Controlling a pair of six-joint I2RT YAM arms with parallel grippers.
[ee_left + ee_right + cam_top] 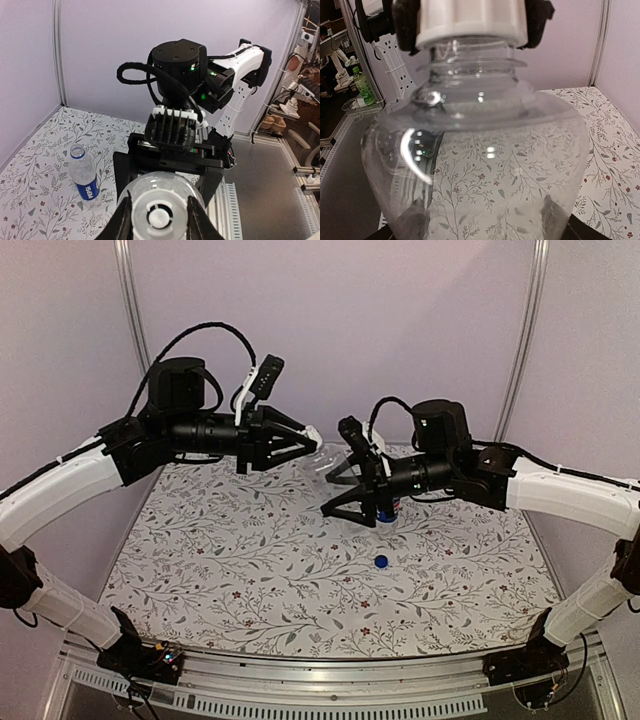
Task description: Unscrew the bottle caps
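Observation:
The plain clear bottle [330, 462] hangs tilted, cap end up, above the table, between the two arms. My left gripper [305, 443] is shut on its white cap [159, 215]. In the right wrist view the same cap [470, 22] sits at the top, pinched between black fingers. My right gripper [330, 495] stands wide, its fingers [555, 215] showing through the bottle's body [480, 165] on either side; whether they touch it I cannot tell. The Pepsi bottle [85, 177] stands upright and uncapped on the table. Its blue cap [381, 561] lies loose on the cloth.
A floral cloth [250, 570] covers the table. Pale walls with metal posts [130, 300] close in the back and the sides. The Pepsi bottle [388, 508] stands just behind my right gripper.

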